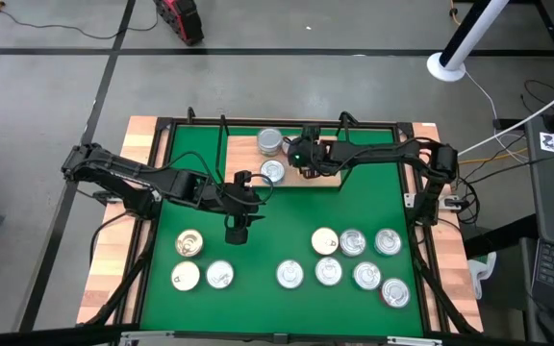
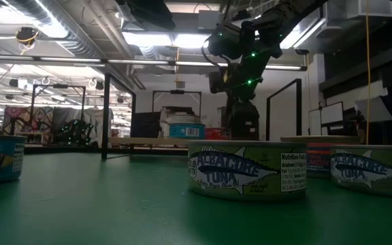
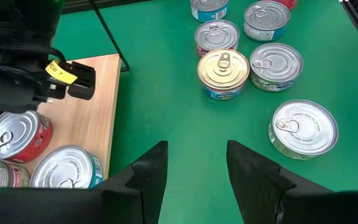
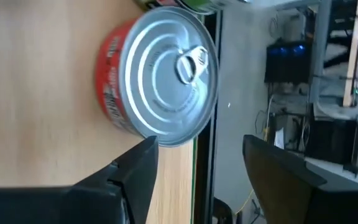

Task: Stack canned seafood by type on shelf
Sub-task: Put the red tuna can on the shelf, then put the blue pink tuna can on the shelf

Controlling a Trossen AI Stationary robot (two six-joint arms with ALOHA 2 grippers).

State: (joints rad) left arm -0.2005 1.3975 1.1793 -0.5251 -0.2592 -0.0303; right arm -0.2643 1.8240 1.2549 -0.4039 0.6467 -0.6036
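Note:
The shelf (image 1: 248, 154), a light-wood board in a black wire frame, stands at the far middle of the green mat. Three tins (image 1: 271, 172) stand on the shelf in the high view. My right gripper (image 4: 197, 162) hovers open over the board, just short of a red tin with a silvery lid (image 4: 160, 74) that stands on its base by the board's edge. My left gripper (image 3: 194, 168) is open above bare mat, to the near left of the shelf. Several more tins (image 1: 352, 242) stand on the mat nearer the front.
Loose tins stand in two groups on the mat, three at the near left (image 1: 189, 244) and several at the near right (image 1: 366, 276). Black wire uprights (image 2: 105, 116) rise at the shelf's corners. There is bare mat (image 1: 258, 240) between the two groups.

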